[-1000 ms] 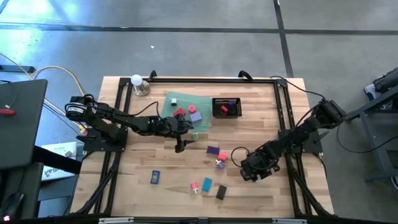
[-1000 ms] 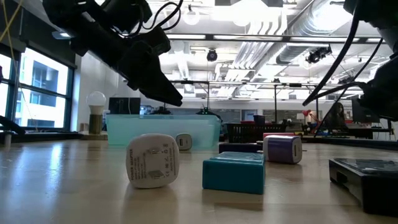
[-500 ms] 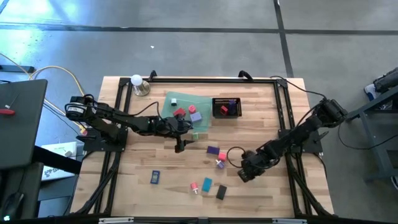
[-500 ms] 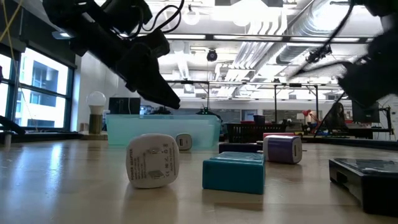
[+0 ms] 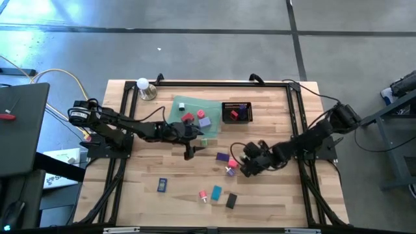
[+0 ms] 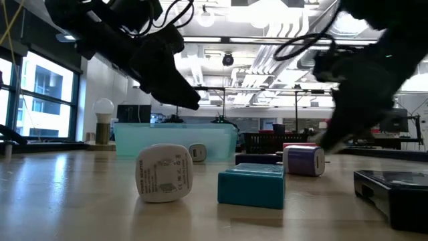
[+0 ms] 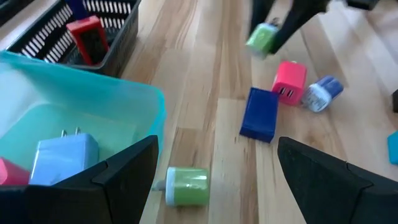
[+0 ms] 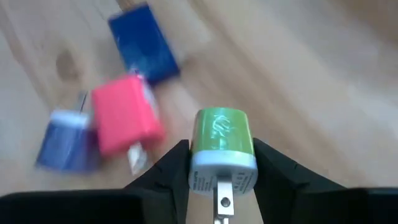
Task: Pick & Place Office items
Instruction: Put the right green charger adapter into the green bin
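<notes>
Beside the translucent green tray (image 5: 188,112), on its side facing the table's middle, the left gripper (image 5: 189,147) hangs with its fingers (image 7: 127,171) spread wide apart and nothing between them. Just past the tray's rim, on bare wood, lies a green charger plug (image 7: 186,185). Inside the tray sit a pale blue plug (image 7: 62,155) with its two prongs showing, and a red item (image 5: 188,117).

The black mesh basket (image 5: 236,112) stands just beside the tray, on the side toward the right arm, with a red block (image 7: 89,38) in it.

Farther from the tray, toward the table's middle, the right gripper (image 5: 245,167) is clamped on a second green plug (image 8: 222,148), its two dark fingers (image 8: 169,167) pressing either side and the plug clear of the wood. Under it lie a dark blue block (image 8: 143,45), a pink plug (image 8: 126,122) touching that block, and a light purple plug (image 8: 65,141) just beside the pink one.

Well away from the tray, near the table's front edge, rest a blue item (image 5: 162,185), a teal block (image 6: 252,185), a black item (image 5: 231,201) and a pink plug with a white face (image 6: 163,173). That white face carries rows of small printed text, too fine to read. The held green plug's white face carries small print too.

A bulb lamp (image 5: 143,85) stands at the table's far corner beyond the tray.
</notes>
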